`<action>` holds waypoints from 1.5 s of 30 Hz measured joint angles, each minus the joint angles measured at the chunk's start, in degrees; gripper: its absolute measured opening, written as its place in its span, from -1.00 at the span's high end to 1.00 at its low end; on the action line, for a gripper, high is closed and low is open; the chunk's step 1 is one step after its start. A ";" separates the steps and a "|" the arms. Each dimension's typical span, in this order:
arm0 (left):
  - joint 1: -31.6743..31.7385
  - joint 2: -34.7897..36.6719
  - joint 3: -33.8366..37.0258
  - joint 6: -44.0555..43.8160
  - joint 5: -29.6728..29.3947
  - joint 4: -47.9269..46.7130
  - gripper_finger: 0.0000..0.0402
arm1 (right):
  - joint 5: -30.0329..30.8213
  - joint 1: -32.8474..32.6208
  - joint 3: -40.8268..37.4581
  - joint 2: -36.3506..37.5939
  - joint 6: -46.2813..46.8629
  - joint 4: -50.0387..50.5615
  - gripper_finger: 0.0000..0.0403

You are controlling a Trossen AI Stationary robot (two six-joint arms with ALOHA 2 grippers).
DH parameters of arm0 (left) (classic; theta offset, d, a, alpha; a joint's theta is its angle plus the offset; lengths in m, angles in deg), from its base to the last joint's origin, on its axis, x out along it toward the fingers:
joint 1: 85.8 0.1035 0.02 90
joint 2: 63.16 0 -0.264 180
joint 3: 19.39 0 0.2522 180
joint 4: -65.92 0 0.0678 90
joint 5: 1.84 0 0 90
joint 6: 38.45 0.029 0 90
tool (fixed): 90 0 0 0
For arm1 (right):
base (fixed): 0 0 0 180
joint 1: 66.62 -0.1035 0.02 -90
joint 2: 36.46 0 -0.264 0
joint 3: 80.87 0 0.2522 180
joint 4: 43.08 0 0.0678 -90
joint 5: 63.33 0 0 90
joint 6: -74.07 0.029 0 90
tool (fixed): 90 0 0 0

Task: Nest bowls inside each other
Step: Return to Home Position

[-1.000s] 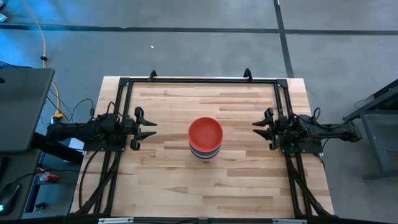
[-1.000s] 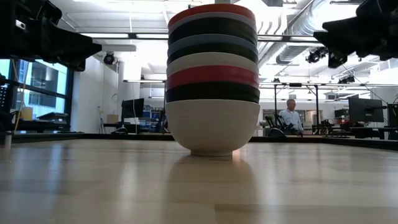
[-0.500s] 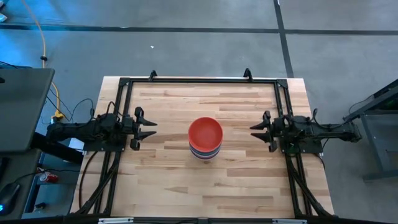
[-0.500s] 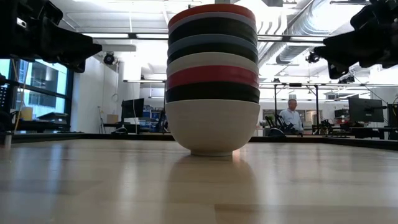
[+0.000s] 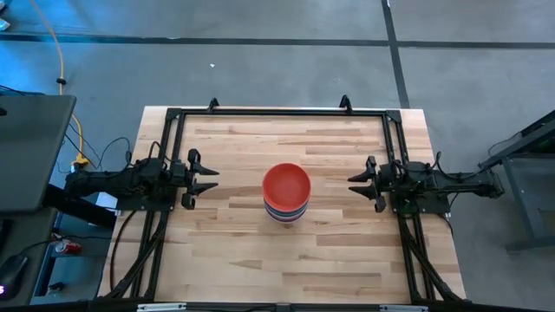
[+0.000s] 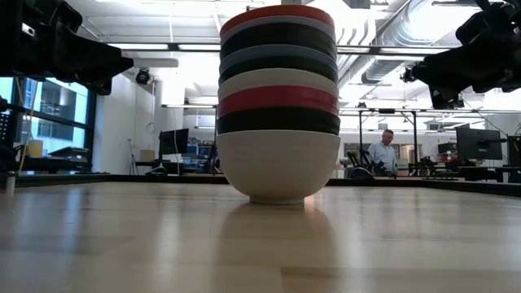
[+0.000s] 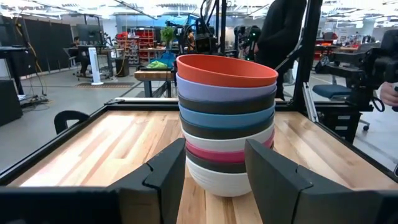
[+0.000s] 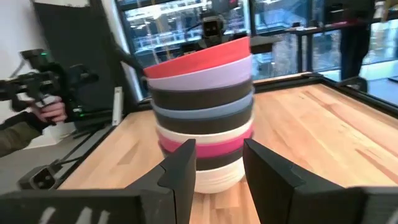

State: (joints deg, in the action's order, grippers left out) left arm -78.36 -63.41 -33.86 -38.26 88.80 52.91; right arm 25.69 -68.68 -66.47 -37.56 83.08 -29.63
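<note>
I am watching the left end effector hanging above the left part of the surface. Its two fingers are standing apart and are pointing toward the middle. The right end effector is hanging opposite it over the right part, with its fingers likewise spread and gripping nothing. Both are sitting well apart from the bowls.

Between them, in the middle of the surface, the nine bowls are standing upright as one nested stack. Each bowl is sitting inside the one beneath it, so only its rim band is showing. The red bowl is lying on top, mouth up, inside the lavender bowl. That one is resting in the upper black bowl, which is nesting in the blue bowl. Below come the middle black bowl, the upper white bowl, the magenta bowl and the lower black bowl. The bottom white bowl is carrying them all and touching the wood.

A black frame is running round the surface. In the room beyond, a person is standing far off.
</note>
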 joint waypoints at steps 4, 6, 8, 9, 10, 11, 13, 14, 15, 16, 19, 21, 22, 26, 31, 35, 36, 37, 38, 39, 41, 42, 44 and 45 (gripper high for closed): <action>0.00 0.00 0.00 0.00 0.00 0.00 0.24 | -5.20 0.00 0.00 0.00 -3.25 -0.70 0.37; 0.00 0.00 0.00 0.00 0.00 -0.01 0.24 | -8.85 0.00 0.01 0.00 -6.40 -1.22 0.37; 0.00 0.00 0.00 0.00 0.00 0.00 0.24 | -12.39 0.00 0.44 0.00 -8.96 -0.70 0.37; 0.00 0.00 0.00 0.00 0.00 0.00 0.24 | -13.80 0.00 0.89 0.00 -9.72 0.28 0.37; 0.02 0.00 0.00 0.00 0.00 -0.02 0.24 | -15.15 0.00 1.36 0.02 -10.52 1.48 0.37; 0.02 0.00 0.00 0.00 0.00 0.00 0.24 | -15.97 -0.02 1.68 0.00 -11.15 2.53 0.37; 0.00 0.00 0.00 0.00 0.00 0.00 0.24 | -15.93 0.00 2.22 0.00 -12.19 4.28 0.37; 0.00 0.00 0.00 -0.02 0.00 -0.02 0.24 | -15.60 0.00 2.25 0.00 -12.42 4.39 0.37; 0.00 0.00 0.00 0.00 0.00 -0.02 0.24 | -15.34 0.00 2.25 0.00 -12.48 4.39 0.37; 0.00 0.00 0.00 0.00 0.00 0.00 0.24 | -14.89 0.00 2.25 0.00 -12.50 4.43 0.37; 0.00 0.00 0.00 -0.01 0.00 0.00 0.24 | -12.85 0.00 2.27 0.00 -12.21 4.59 0.37; 0.01 0.00 0.00 -0.01 0.00 0.00 0.24 | -11.79 0.00 2.27 0.00 -12.01 4.64 0.37; 0.00 0.00 0.00 0.00 0.00 0.00 0.24 | -11.57 0.00 2.27 0.00 -12.04 4.66 0.37; 0.00 0.00 0.00 0.00 0.00 0.00 0.24 | -10.52 0.00 2.23 -0.02 -13.30 2.13 0.37; 0.00 0.00 0.00 -0.01 0.00 0.00 0.24 | -9.04 0.00 2.23 0.04 -14.25 -4.16 0.37; 0.01 0.00 0.01 0.00 0.00 -0.01 0.24 | -7.08 -0.02 2.22 0.04 -12.99 -4.82 0.37; 0.00 0.00 0.02 0.00 0.00 -0.02 0.24 | -5.72 -0.02 2.14 0.04 -11.84 -4.79 0.37; 0.00 0.00 0.02 -0.02 0.00 -0.02 0.24 | -4.53 -0.01 1.79 0.07 -10.56 -4.89 0.37; 0.00 0.00 0.02 0.00 0.00 0.00 0.24 | -3.15 0.00 1.12 0.09 -9.30 -5.01 0.37; 0.00 0.00 0.02 -0.02 0.00 0.00 0.24 | -2.24 0.00 0.30 0.07 -8.25 -5.04 0.37; 0.01 -0.01 0.02 -0.02 0.00 -0.02 0.24 | 0.21 0.00 -0.09 -0.08 -7.26 -3.73 0.37; 0.02 -0.02 0.02 -0.02 0.00 0.00 0.24 | 1.46 -0.01 -0.09 -0.07 -6.70 -2.69 0.37; 0.01 -0.02 0.02 -0.02 0.00 -0.02 0.24 | 2.33 0.00 -0.09 -0.02 -6.84 -2.74 0.37; 0.00 -0.02 0.02 -0.01 0.00 -0.01 0.24 | 2.33 0.00 -0.09 -0.02 -7.56 -3.10 0.37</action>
State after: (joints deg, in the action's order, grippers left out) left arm -78.36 -63.43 -33.84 -38.27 88.80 52.90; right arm 28.02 -68.68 -66.55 -37.58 75.52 -32.73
